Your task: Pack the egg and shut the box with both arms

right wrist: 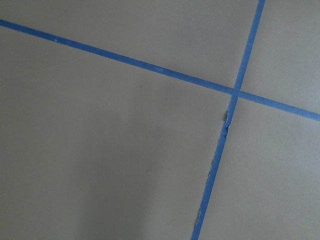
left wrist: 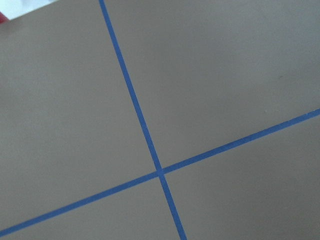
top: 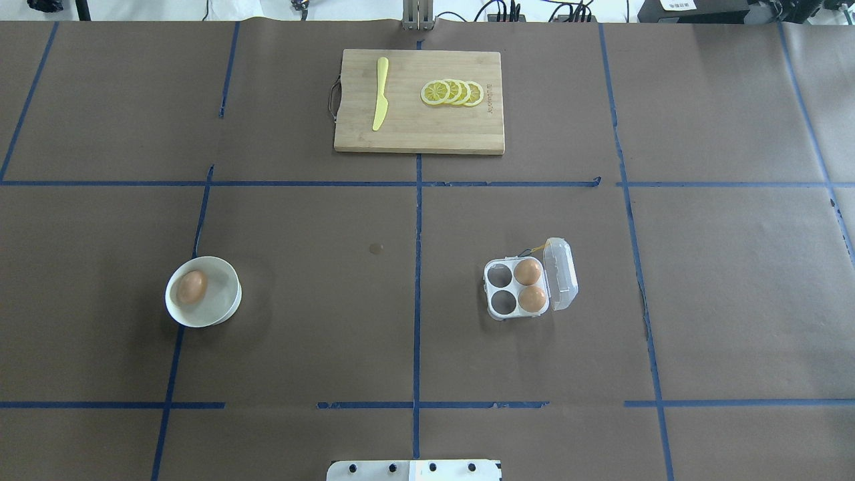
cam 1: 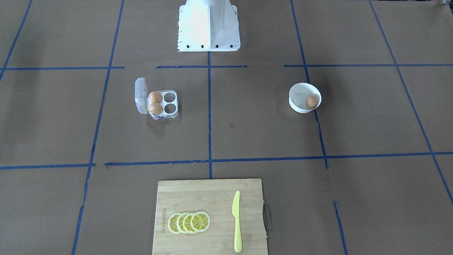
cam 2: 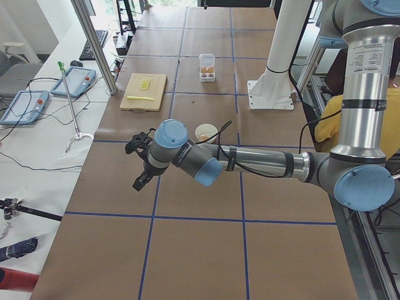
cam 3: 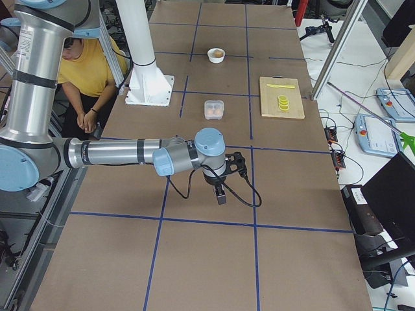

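A light-brown egg (top: 192,286) (cam 1: 311,101) lies in a round white bowl (top: 227,306) (cam 1: 296,103) on the robot's left half of the table. The clear box (top: 515,288) (cam 1: 163,103) stands on the right half, its lid (top: 560,274) swung open to the outer side. Two brown eggs fill the cells beside the lid, and the other two cells are empty. My left gripper (cam 2: 138,180) hangs beyond the bowl at the table's left end. At the right end my right gripper (cam 3: 221,194) hangs past the box. I cannot tell whether either is open or shut. Both wrist views show only taped brown paper.
A wooden cutting board (top: 427,137) with lemon slices (top: 453,92) and a yellow knife (top: 381,92) lies at the far centre edge. The white pedestal (cam 1: 208,26) stands at the robot's side. A person in a yellow shirt (cam 3: 84,71) sits beside the base.
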`<state>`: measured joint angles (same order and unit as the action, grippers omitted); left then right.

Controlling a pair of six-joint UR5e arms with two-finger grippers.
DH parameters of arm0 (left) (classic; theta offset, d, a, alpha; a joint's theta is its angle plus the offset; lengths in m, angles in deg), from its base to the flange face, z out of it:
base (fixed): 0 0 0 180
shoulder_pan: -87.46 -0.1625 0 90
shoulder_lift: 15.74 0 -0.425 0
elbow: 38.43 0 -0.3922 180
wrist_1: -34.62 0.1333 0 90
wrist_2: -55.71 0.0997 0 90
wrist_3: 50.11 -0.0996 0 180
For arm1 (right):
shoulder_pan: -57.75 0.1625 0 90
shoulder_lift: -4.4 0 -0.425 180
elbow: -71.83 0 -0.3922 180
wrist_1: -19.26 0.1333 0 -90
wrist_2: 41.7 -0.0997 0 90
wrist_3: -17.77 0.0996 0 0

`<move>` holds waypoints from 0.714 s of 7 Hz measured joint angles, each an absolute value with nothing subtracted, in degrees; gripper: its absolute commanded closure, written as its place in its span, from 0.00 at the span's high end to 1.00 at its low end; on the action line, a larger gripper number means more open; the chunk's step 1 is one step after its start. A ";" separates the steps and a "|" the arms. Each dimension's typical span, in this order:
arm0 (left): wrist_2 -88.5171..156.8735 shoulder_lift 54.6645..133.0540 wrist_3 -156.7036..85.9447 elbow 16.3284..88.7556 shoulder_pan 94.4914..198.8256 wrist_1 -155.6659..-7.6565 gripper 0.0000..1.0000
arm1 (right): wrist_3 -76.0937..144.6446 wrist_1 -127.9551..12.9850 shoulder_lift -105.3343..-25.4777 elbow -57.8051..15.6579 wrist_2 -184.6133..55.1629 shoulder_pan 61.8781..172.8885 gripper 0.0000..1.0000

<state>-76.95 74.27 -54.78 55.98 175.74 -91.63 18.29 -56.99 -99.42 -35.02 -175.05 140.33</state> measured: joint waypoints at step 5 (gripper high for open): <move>-88.53 73.51 -45.72 56.92 166.31 -111.63 1.00 | 18.21 -56.94 -99.31 -34.77 -175.01 140.37 1.00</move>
<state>-88.53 73.51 -45.72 56.92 166.31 -111.63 18.21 -56.94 -99.31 -34.77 -175.01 140.37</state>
